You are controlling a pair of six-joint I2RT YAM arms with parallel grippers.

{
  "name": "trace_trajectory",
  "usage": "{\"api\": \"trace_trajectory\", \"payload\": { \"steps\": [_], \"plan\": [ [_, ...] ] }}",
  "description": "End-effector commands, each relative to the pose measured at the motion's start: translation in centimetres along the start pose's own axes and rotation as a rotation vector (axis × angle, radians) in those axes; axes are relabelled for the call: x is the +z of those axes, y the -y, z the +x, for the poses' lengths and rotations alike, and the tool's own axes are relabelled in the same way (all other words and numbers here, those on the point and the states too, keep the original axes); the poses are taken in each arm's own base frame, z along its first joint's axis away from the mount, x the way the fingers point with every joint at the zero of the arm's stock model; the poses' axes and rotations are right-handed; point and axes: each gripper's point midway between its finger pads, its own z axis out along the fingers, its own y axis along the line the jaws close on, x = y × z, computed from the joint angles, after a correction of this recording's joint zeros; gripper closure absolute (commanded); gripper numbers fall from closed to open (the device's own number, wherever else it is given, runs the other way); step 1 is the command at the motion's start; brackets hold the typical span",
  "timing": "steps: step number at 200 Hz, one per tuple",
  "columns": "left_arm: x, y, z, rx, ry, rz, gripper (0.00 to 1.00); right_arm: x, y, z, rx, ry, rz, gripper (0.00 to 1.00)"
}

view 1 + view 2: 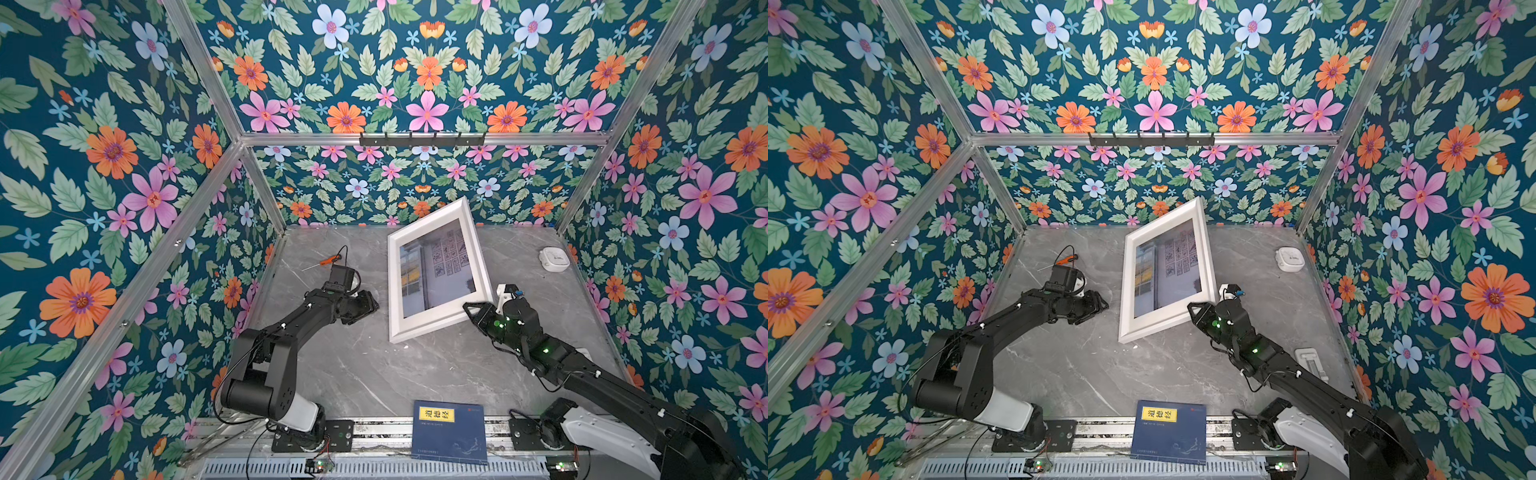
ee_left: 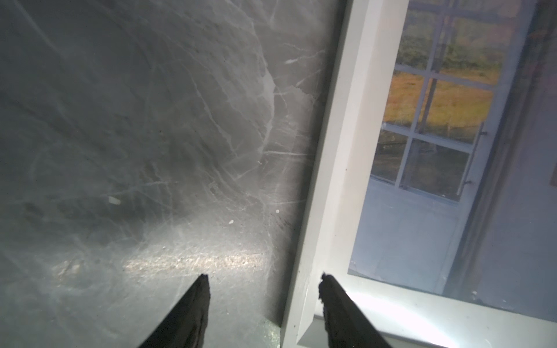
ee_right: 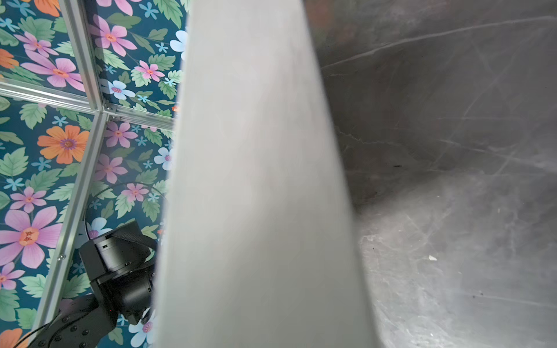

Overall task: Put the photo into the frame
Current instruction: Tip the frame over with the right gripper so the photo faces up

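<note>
The white frame (image 1: 428,322) (image 1: 1158,324) stands tilted on the grey table, its left rail down and its right side raised. The photo (image 1: 436,270) (image 1: 1167,270) sits inside it, face up. My right gripper (image 1: 492,305) (image 1: 1214,301) is shut on the frame's right rail near the front corner. In the right wrist view that rail (image 3: 256,180) hides the fingers. My left gripper (image 1: 372,305) (image 1: 1102,305) (image 2: 265,280) is open just left of the frame. In the left wrist view a frame corner (image 2: 331,180) lies between its fingers, with the photo's window (image 2: 437,120) beyond.
A dark blue book (image 1: 451,432) with a yellow label lies at the table's front edge. An orange-handled tool (image 1: 330,261) lies at the back left, a white round device (image 1: 555,259) at the back right. A white flat object (image 1: 1310,359) sits by the right arm. Floral walls enclose the table (image 1: 374,374).
</note>
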Motion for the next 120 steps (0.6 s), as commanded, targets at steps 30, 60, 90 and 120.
{"api": "trace_trajectory", "payload": {
  "steps": [30,60,90,120],
  "plan": [
    [0.1,-0.1,-0.6,0.000,0.033,-0.002,0.38,0.1,6.3,4.0,0.010,-0.173,0.210,1.00],
    [0.1,0.1,-0.7,-0.005,0.044,0.008,0.38,0.7,8.0,5.5,0.065,-0.222,0.239,1.00],
    [0.3,0.1,-1.0,-0.001,0.044,0.006,0.38,1.0,9.4,6.3,0.114,-0.238,0.269,1.00],
    [0.3,0.1,-1.1,0.010,0.040,-0.005,0.38,0.9,11.1,7.3,0.188,-0.262,0.334,1.00]
  ]
}}
